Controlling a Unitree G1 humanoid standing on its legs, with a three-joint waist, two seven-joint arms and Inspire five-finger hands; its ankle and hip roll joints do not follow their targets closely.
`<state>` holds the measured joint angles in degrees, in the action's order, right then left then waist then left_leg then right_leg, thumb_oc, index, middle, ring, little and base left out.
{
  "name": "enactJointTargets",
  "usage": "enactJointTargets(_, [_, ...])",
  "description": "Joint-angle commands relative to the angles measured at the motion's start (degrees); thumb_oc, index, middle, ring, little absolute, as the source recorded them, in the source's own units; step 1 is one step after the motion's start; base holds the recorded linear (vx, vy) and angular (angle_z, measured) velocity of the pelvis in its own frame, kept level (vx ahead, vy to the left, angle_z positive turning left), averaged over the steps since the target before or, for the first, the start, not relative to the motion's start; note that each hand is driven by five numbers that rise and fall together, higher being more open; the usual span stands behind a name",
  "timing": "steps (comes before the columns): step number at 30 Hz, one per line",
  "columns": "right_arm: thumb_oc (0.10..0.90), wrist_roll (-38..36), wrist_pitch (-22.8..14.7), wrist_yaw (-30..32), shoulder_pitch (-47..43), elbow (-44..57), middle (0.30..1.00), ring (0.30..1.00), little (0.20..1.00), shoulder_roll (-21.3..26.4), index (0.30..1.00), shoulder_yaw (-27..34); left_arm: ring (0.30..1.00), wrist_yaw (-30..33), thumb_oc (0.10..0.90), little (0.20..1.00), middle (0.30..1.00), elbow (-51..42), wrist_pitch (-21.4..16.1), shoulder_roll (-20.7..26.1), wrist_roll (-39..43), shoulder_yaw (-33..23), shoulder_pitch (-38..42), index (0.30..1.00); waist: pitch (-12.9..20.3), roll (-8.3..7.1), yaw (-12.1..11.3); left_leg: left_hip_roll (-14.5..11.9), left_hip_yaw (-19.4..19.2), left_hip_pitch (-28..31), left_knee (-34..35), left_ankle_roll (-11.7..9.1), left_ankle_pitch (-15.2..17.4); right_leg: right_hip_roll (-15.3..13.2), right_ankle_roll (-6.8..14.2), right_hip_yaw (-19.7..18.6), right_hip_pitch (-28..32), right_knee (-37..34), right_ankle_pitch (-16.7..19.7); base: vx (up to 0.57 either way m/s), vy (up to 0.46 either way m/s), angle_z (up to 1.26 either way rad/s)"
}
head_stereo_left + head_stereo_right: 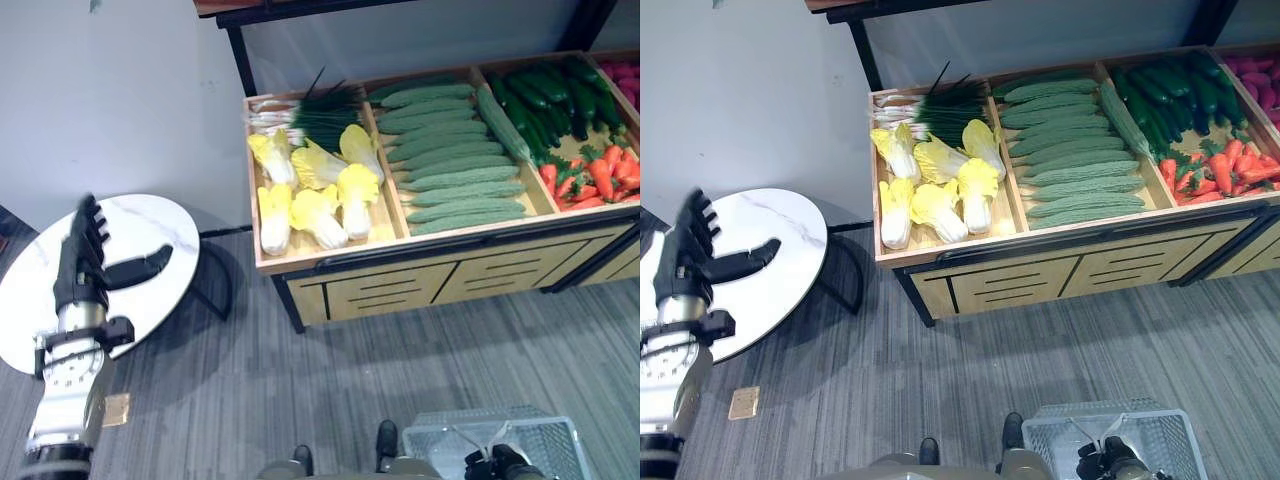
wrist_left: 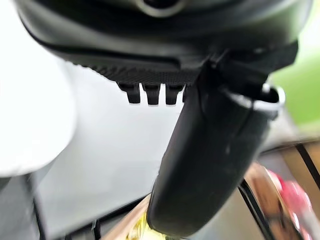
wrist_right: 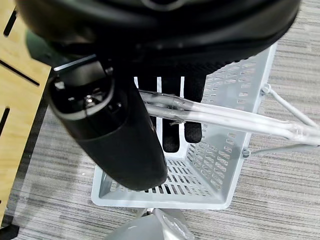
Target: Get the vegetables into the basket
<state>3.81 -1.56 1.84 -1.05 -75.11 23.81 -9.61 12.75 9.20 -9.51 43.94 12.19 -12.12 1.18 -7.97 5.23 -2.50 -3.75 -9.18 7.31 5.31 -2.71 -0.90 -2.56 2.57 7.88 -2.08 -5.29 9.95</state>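
At five o'clock the right hand (image 3: pixel 150 125) curls round the handle of the grey basket (image 3: pixel 225 165) over striped grey floor (image 1: pixel 330 380). At nine, the left hand (image 1: pixel 85 255) spreads above a round marble table (image 1: pixel 150 230). At one, vegetables (image 1: pixel 440 165) fill a wooden display stand (image 1: pixel 400 285) against the pale wall (image 1: pixel 120 90).

Round white marble-topped side table (image 1: pixel 160 235) on grey striped floor (image 1: pixel 350 370), beside wooden display stand (image 1: pixel 400 285)

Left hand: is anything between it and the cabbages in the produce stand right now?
Nothing visible blocks it. The left hand is open, raised over the round white table. Between it and the cabbages in the stand's leftmost bin lie the table's edge and bare floor. The right hand holds the basket's handle.
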Motion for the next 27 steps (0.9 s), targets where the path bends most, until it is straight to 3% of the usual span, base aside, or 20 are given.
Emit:
enactJointTargets(1, [0.4, 2.8, -1.6, -0.1, -1.3, -1.2, 0.3, 0.3, 0.3, -0.3, 0.3, -3.6, 1.0, 4.0, 0.9, 1.0, 1.0, 2.9, -3.9, 9.3, -10.5, 1.8, 9.3, 1.0, 2.0, -2.01, 2.0, 2.8, -1.9, -1.2, -0.3, 1.8, 4.1, -4.2, 4.2, -1.9, 2.4, 0.3, -6.2, 0.01, -0.008, -0.22])
enactJointTargets(6, [0.4, 3.3, -1.8, 0.8, -1.1, -0.9, 0.3, 0.3, 0.3, 0.1, 0.3, -4.1, 1.0, 4.3, 0.9, 1.0, 1.0, 9.3, -1.6, 15.9, -17.7, 9.3, 16.8, 1.0, 2.4, -1.06, 3.3, 2.6, -3.1, -2.0, -0.3, 1.4, 3.9, -4.0, 4.4, -3.1, 0.9, 0.3, -5.6, 0.02, -0.019, -0.23])
enactJointTargets(10, [0.4, 4.4, -1.7, 1.8, -1.4, -0.7, 0.3, 0.3, 0.3, 0.7, 0.3, -5.4, 1.0, 3.2, 0.9, 1.0, 1.0, 16.5, -0.5, 21.2, -24.9, 21.7, 26.4, 1.0, 2.4, 0.11, 5.1, 2.4, -4.9, -4.0, -0.3, 1.1, 3.5, -3.8, 4.7, -4.7, -2.0, 0.3, -4.8, 0.01, -0.038, -0.32])
enactJointTargets(12, [0.4, 4.1, -1.7, 2.3, -2.1, -0.8, 0.3, 0.3, 0.3, 0.9, 0.3, -5.6, 1.0, 3.4, 0.9, 1.0, 1.0, 19.5, 0.2, 20.8, -26.3, 28.0, 32.5, 1.0, 2.0, 0.68, 5.9, 2.5, -5.3, -5.9, -0.3, 1.0, 2.8, -3.9, 4.8, -4.9, -4.1, 0.3, -4.2, -0.02, -0.046, -0.17])
enactJointTargets(17, [0.4, 3.4, -1.6, 3.2, -2.8, -0.8, 0.3, 0.3, 0.3, 1.0, 0.3, -6.0, 1.0, 4.0, 0.9, 1.0, 1.0, 22.7, 0.7, 20.3, -28.6, 36.2, 40.7, 1.0, 2.0, 1.26, 6.9, 2.4, -6.0, -9.6, -0.3, 0.7, 1.9, -3.9, 4.9, -5.4, -7.9, 0.3, -3.3, -0.01, -0.047, -0.07])
enactJointTargets(27, [0.4, 2.0, -1.4, 4.1, -4.2, -1.2, 0.3, 0.3, 0.3, 0.6, 0.3, -7.5, 1.0, 4.6, 0.9, 1.0, 1.0, 32.3, 2.2, 15.5, -29.9, 46.4, 52.0, 1.0, 0.1, 1.4, 8.3, 1.9, -7.7, -12.8, -0.3, 0.3, 0.9, -3.1, 4.6, -7.3, -11.9, 0.3, -2.3, 0.02, -0.045, -0.1])
